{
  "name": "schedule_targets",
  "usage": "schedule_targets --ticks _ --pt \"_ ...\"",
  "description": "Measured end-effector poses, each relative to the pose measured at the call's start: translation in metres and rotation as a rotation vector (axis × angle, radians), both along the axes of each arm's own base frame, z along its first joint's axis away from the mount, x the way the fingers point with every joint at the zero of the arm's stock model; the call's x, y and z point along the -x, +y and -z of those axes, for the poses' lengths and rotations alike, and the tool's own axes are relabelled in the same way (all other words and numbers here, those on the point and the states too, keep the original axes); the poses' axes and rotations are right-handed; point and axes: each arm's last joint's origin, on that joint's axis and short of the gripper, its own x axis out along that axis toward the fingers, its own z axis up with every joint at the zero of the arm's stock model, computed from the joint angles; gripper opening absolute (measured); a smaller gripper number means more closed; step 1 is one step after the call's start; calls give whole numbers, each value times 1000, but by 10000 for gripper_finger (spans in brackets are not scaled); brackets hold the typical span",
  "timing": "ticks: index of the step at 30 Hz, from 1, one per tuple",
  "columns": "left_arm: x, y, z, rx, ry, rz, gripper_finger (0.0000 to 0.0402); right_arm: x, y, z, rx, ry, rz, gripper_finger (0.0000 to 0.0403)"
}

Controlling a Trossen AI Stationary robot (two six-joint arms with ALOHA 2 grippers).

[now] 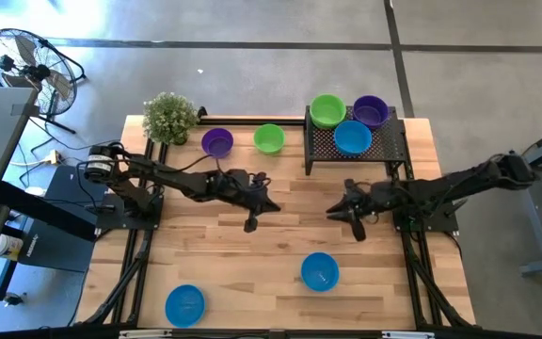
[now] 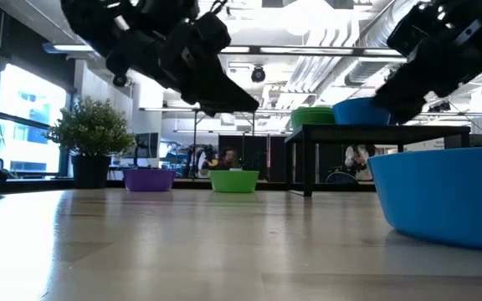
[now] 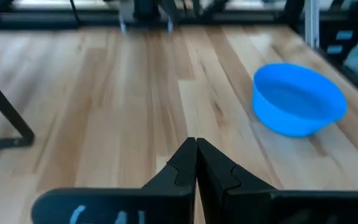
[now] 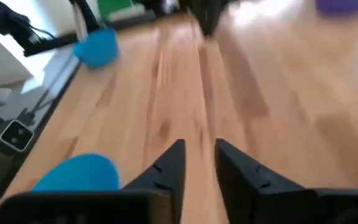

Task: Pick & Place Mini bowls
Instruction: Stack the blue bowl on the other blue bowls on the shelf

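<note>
Three mini bowls, green (image 1: pixel 326 110), purple (image 1: pixel 371 110) and blue (image 1: pixel 352 137), sit on the black mesh rack (image 1: pixel 384 151) at the far right. A purple bowl (image 1: pixel 217 142) and a green bowl (image 1: pixel 269 138) stand on the table near its far edge. Two blue bowls (image 1: pixel 319 271) (image 1: pixel 184 305) stand near the front edge. My left gripper (image 1: pixel 269 204) (image 3: pixel 196 146) hovers shut over the table's middle, pointing right, with a blue bowl (image 3: pixel 297 99) ahead of it. My right gripper (image 1: pixel 333 212) (image 4: pixel 200 148) faces it from the right, open and holding nothing.
A small potted plant (image 1: pixel 169 118) stands at the far left corner. The rack's legs (image 3: pixel 5 112) rest on the table at the far right. Bare wood (image 1: pixel 280 245) lies between the two grippers and the near blue bowls.
</note>
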Motion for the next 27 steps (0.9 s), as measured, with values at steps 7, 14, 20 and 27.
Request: schedule_targets --ticks 7,14,20,27 --pt "10 1 14 29 -144 -43 0 -15 36 -8 -130 266 46 134" --pt "29 2 29 82 -286 -105 0 -46 67 -10 -97 532 53 138" --pt "46 3 41 77 -310 -167 0 -67 80 1 -121 661 18 137" --pt "53 4 45 72 -311 -189 0 -75 83 21 -142 747 36 128"
